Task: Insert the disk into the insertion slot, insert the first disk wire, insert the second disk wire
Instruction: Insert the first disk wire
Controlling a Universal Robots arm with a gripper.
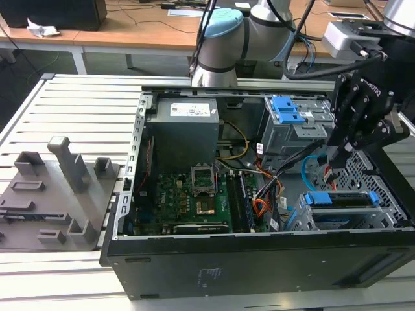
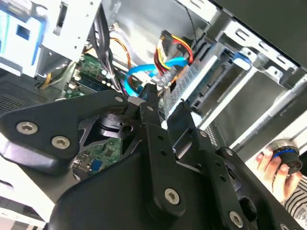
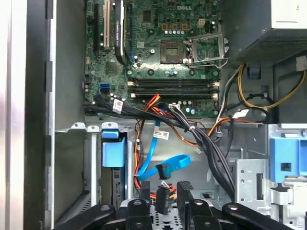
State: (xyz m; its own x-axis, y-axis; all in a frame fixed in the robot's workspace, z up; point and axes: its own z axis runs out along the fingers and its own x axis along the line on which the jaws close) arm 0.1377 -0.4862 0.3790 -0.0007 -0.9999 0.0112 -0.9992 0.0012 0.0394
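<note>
From my station I count one disk (image 1: 340,199). Its blue caddy lies flat in the insertion slot (image 1: 297,217), at the near corner of the open computer case (image 1: 259,259) on the exterior view's right. The arm (image 1: 220,39) reaches over the case and the jaws hang just above the disk's rear edge.

In the first wrist view, the dark plug of the first disk wire (image 3: 163,197) sits between the jaws, with red-orange strands trailing from it. Whether the jaws pinch it or merely flank it, I cannot tell. The second disk wire (image 3: 175,163) loops just beside that plug, one light blue cable with its own dark end. In the second wrist view, the red-orange bundle (image 2: 173,51) and the blue loop (image 2: 144,72) run together toward the disk's edge.

As for writing, I see one white label (image 1: 191,109) on the power supply and several small white tags (image 3: 161,135) on the cables. I cannot read the print on any of them.

There is one taller cage with a blue latch (image 1: 285,109). One hand (image 2: 271,165) at the case edge holds a blue-ringed object. A grey fixture block (image 1: 65,188) rests on the slatted tabletop (image 1: 78,110).
</note>
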